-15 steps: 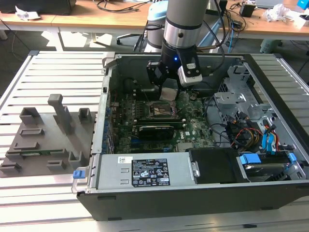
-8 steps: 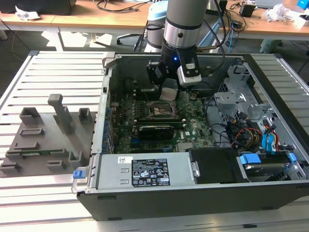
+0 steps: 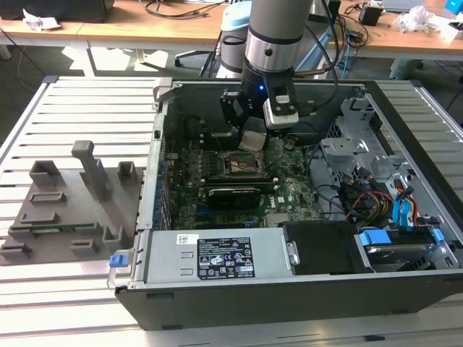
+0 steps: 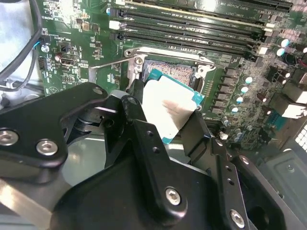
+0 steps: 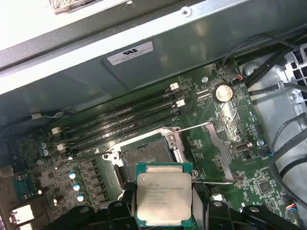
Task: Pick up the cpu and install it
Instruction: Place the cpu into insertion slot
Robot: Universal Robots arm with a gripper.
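**Slatted metal table [image 3: 72, 108] with an open computer case [image 3: 253, 303]: cpu [image 3: 252, 139] held over the socket [image 3: 242, 165]**

Exterior view: the case lies open on the table, and the socket sits on the green motherboard [image 3: 289, 181] inside it. The arm [image 3: 275, 36] comes down into the case. Its gripper [image 3: 253, 137] hangs just above the socket and pinches the cpu, which is not seated in the socket. A grey tray [image 3: 65, 210] with upright blocks lies outside the case, well apart from the socket, toward the exterior view's left.

Second wrist view: the two black fingers [image 4: 136, 98] press on opposite edges of the cpu [image 4: 168, 110]. The chip is tilted, with its pale metal top in sight and a teal rim around it. The socket [image 4: 170, 72] lies open just beyond it, with its pin field bare. The memory slots [image 4: 192, 24] run beside the socket.

First wrist view: the cpu [image 5: 164, 199] is clamped in the gripper [image 5: 164, 211] near the open socket [image 5: 144, 155]. The raised socket frame [image 5: 206, 148] stands beside the socket, and a coin battery [image 5: 223, 92] is farther off.
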